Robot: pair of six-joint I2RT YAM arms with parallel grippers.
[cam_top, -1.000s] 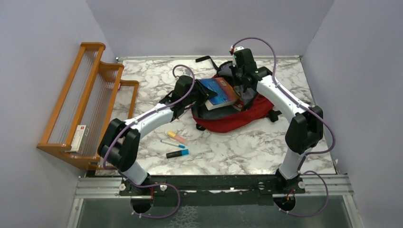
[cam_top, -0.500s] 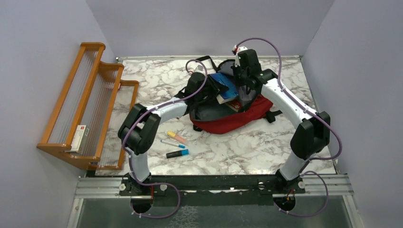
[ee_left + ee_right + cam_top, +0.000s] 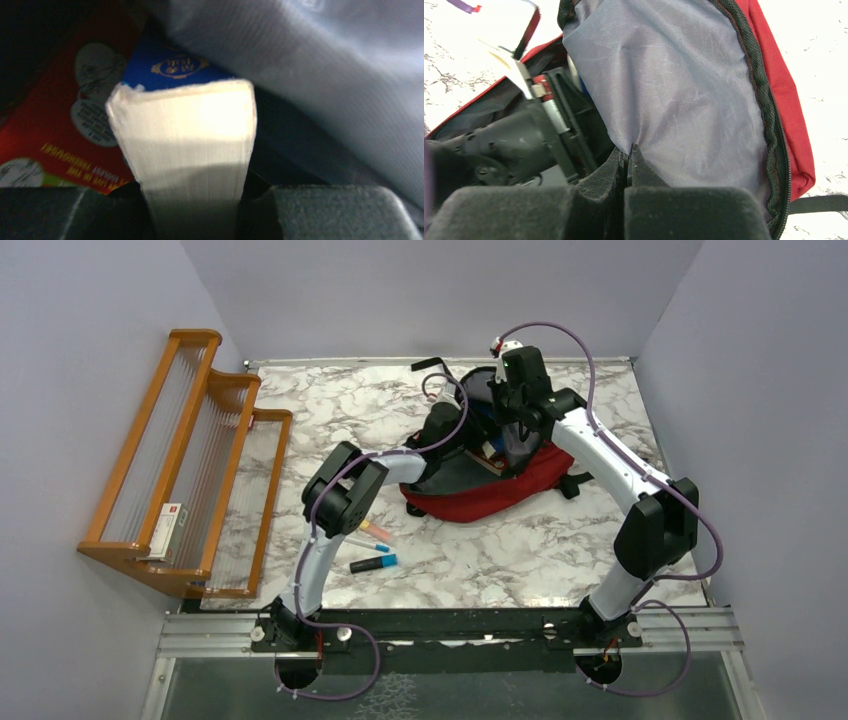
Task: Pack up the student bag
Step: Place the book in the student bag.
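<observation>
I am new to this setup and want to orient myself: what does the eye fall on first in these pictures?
The red student bag lies open at the far middle of the marble table. The left gripper is shut on a thick blue-covered book inside the bag, while the right gripper pinches the grey lining. An orange wooden rack stands at the left.

A red student bag (image 3: 500, 495) is shown, its lining (image 3: 684, 85) grey, its zipper (image 3: 769, 115) black. The counter (image 3: 480, 560) is marbled white and grey. A blue-covered, cream-paged book (image 3: 185, 135) is seen; the rack (image 3: 150, 440) is orange.
</observation>
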